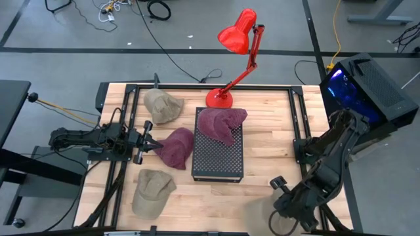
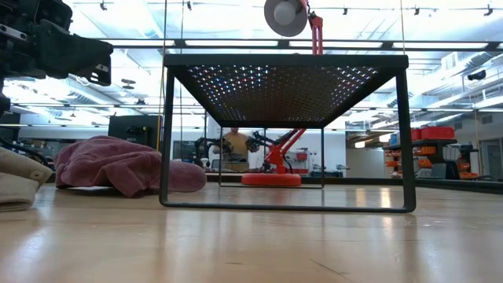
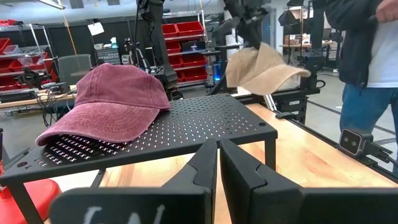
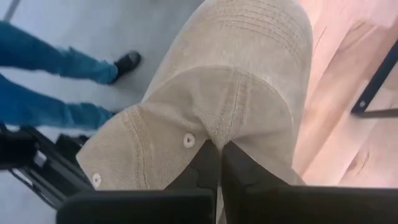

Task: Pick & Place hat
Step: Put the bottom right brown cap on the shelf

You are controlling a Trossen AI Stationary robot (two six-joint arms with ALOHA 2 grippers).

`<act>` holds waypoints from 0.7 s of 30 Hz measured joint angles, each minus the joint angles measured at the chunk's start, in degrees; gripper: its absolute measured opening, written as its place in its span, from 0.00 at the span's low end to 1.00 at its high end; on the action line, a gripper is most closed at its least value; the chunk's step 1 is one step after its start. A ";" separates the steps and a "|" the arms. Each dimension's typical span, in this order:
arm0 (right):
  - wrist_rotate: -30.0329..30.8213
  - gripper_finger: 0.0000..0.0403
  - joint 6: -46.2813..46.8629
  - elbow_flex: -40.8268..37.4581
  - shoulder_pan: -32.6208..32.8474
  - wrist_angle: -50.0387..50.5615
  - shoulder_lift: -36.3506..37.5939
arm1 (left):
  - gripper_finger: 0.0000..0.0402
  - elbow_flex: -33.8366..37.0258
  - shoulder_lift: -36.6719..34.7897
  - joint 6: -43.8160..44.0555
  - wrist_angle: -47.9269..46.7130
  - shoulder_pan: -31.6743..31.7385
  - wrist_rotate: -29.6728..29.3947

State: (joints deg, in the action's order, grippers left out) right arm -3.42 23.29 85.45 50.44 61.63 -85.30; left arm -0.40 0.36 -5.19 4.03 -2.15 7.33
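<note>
A black perforated stand (image 1: pixel 218 152) sits mid-table with a maroon hat (image 1: pixel 222 124) lying on its far end, also in the left wrist view (image 3: pixel 109 102). A second maroon hat (image 1: pixel 176 147) lies on the table left of the stand. One tan hat (image 1: pixel 162 105) lies at the far left and another tan hat (image 1: pixel 152 191) at the near left. My right gripper (image 4: pixel 217 155), over the table's near right part, is shut on a further tan hat (image 3: pixel 261 65). My left gripper (image 1: pixel 149 143) rests shut, level, just left of the table's maroon hat. My right gripper pinches the tan hat's crown cloth (image 4: pixel 208 127) between its two fingers, beside a small eyelet. The fingers come from above, slanting down. The hat hangs below them, lifted clear of the table, its brim (image 3: pixel 292 73) sticking out sideways.
A red desk lamp (image 1: pixel 236 59) stands at the table's far edge, its head above the floor beyond. A lit computer case (image 1: pixel 367 85) sits off the right edge. A person in jeans (image 3: pixel 367 99) stands beside the table. Bare wood lies right of the stand.
</note>
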 joint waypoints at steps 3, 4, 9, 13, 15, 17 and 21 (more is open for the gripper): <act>-0.01 0.00 0.00 1.88 -1.63 0.00 0.00 | 0.06 0.00 0.00 0.00 -0.02 -0.02 0.00; 0.00 0.00 0.00 2.40 -2.20 -0.04 0.00 | 0.06 0.00 0.00 0.00 -0.02 0.00 0.00; -0.02 0.00 0.13 3.79 -4.96 -0.25 -0.02 | 0.06 0.02 0.00 0.00 -0.01 -0.01 0.00; -0.02 0.00 0.15 3.83 -7.07 -1.12 -0.04 | 0.06 0.02 0.00 0.00 0.00 -0.01 0.00; -0.02 0.00 0.15 3.83 -8.24 -1.69 -0.04 | 0.06 0.00 0.00 0.00 0.00 0.00 0.00; -0.01 0.00 0.17 3.83 -9.42 -2.34 -0.22 | 0.06 0.00 0.00 0.00 0.00 -0.02 0.00; -0.02 0.00 0.17 3.83 -11.74 -2.86 -1.20 | 0.06 0.01 0.00 0.00 -0.02 0.00 0.00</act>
State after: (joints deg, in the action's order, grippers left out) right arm -3.44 23.46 89.27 38.70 58.76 -86.50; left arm -0.39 0.36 -5.19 4.01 -2.16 7.33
